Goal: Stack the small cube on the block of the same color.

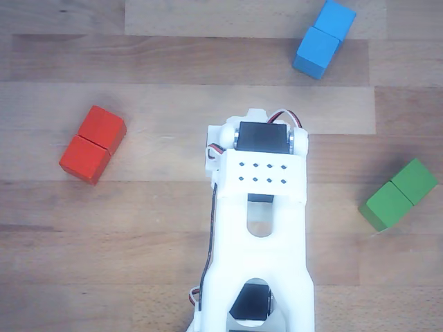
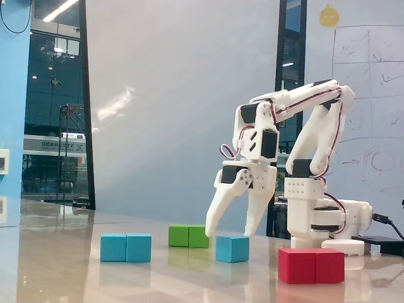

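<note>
1. On the table (image 2: 76,278), fixed view: small cube (image 2: 232,248) sits flat, plain light blue, one corner edge toward the camera.
2. Gripper (image 2: 230,233) hangs just above the small cube, spread wide, fingertips pointing down at either side of the cube's top, not touching, empty.
3. Blue block (image 2: 125,247) at 9 o'clock from the small cube, well apart; long axis runs left-right, seam in the middle. In the other view it (image 1: 324,38) lies diagonal, toward 1 o'clock.
4. Green block (image 2: 189,236) behind the small cube at about 10 o'clock; red block (image 2: 311,265) at 4 o'clock, nearer the camera.
5. Other view: arm hides the small cube; red block (image 1: 92,144) at 9 o'clock, green block (image 1: 401,194) at 3 o'clock of the arm.
</note>
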`<state>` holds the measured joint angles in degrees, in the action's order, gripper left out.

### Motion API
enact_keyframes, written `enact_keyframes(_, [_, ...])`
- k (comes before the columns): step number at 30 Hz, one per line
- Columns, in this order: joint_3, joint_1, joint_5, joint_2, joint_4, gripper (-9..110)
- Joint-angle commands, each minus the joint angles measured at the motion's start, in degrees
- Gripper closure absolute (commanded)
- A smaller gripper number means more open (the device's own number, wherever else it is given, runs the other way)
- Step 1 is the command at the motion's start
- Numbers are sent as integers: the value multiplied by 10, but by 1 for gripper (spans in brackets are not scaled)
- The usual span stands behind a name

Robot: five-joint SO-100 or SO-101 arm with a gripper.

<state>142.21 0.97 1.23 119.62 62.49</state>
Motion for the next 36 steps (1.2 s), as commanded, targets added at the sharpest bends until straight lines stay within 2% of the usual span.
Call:
enact_keyframes(1, [4,2,4,-14,-44,70])
enact_keyframes(13, [6,2,4,-32,-65,72])
enact_keyframes(23, [-2,2,4,-32,-73,98])
enact_keyframes(36, [-11,2,5,-24,-63,94])
